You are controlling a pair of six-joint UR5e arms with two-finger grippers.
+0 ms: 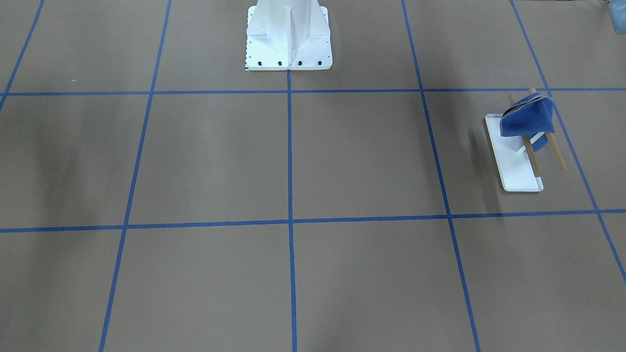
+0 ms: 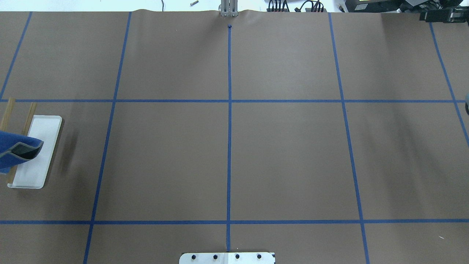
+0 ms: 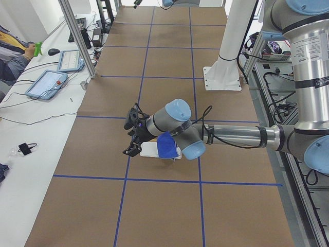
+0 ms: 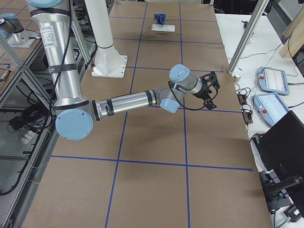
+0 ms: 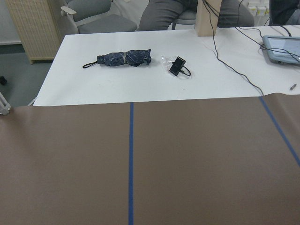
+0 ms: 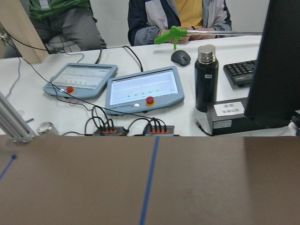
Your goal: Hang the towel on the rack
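Observation:
The royal-blue towel (image 1: 528, 120) hangs draped over the two light-wood bars (image 1: 557, 151) of the rack, at the bars' end nearer the robot. The rack's white base (image 1: 513, 166) lies flat on the table, far on my left side. Towel (image 2: 14, 143) and rack base (image 2: 40, 154) also show at the overhead view's left edge. The left gripper (image 3: 132, 135) hovers high above the table, apart from the towel. The right gripper (image 4: 211, 90) hangs over the table's right part, far from the rack (image 4: 166, 27). Both grippers are open.
The large white bolted pedestal (image 1: 288, 39) stands at the robot's side of the table. Blue tape lines (image 2: 229, 146) grid the brown surface. A white side table holds tablets (image 6: 140, 89), a bottle (image 6: 206, 77) and a folded umbrella (image 5: 124, 58); people sit behind it.

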